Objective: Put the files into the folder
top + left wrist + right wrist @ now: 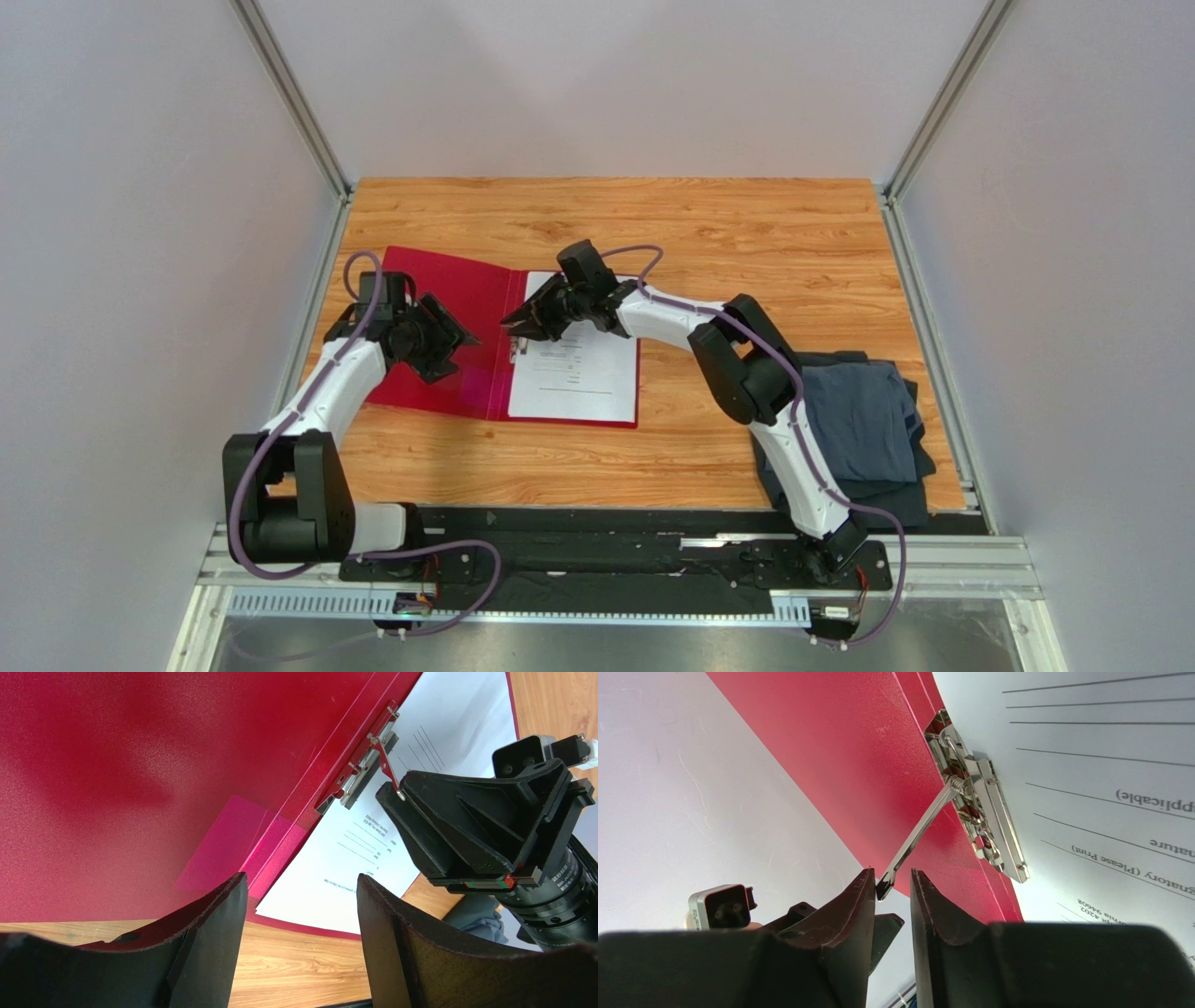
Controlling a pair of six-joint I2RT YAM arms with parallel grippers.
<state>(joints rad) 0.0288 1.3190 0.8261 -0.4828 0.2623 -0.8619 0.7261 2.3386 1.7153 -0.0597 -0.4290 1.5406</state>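
The red folder (470,294) lies open on the wooden table, with the files (578,375), white printed sheets, on its right half. My right gripper (516,325) is at the spine by the metal clip (980,812). The clip's thin lever (917,836) stands raised, its tip between my right gripper's (891,882) narrowly parted fingertips and leaning on one finger, with a gap to the other. My left gripper (446,339) hovers open over the folder's left cover (140,777). Only the table, the folder's edge and the sheets' corner (351,875) show between the fingers of that gripper (302,882).
A folded dark grey-blue cloth (863,420) lies at the table's right side, beside the right arm. Grey walls with metal rails close in the table at the left, right and back. The right wrist's camera (554,889) sits close to the left gripper.
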